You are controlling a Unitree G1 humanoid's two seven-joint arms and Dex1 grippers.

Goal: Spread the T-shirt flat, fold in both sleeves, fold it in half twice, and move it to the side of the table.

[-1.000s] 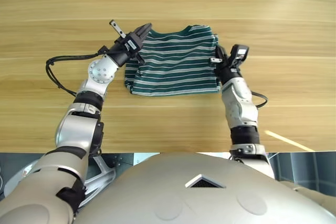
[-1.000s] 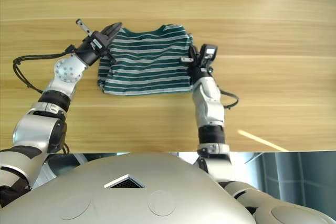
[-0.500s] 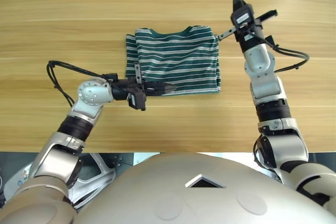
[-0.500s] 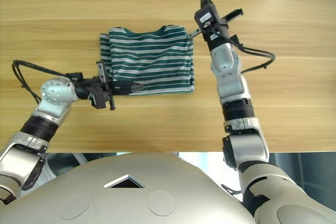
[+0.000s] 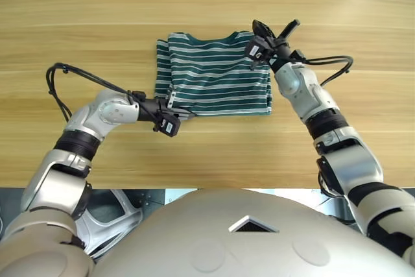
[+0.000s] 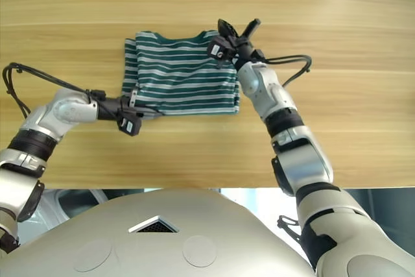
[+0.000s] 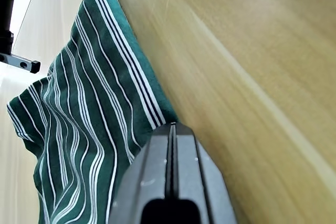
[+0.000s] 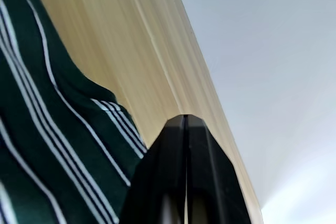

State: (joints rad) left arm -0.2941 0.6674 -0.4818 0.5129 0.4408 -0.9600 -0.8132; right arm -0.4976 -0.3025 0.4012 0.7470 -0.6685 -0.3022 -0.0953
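The green T-shirt (image 5: 214,76) with white stripes lies folded into a rough square on the wooden table (image 5: 97,4). My left gripper (image 5: 186,111) is low on the table at the shirt's near left corner. Its fingers (image 7: 157,150) are shut and the tip touches the hem; no cloth shows between them. My right gripper (image 5: 257,27) is over the shirt's far right corner, by the collar edge, pointing away from me. In the right wrist view the shut fingers (image 8: 173,145) hover over bare wood just past the striped cloth (image 8: 42,129).
A black cable (image 5: 58,76) loops over the table left of my left arm. Another cable (image 5: 337,63) arcs beside my right forearm. Bare wood stretches wide on both sides of the shirt and beyond it. The table's near edge (image 5: 194,187) runs close to me.
My right arm swung down and left from beyond the shirt's far right corner to just over it. My left gripper shifted left along the near hem to the corner. The shirt barely changed.
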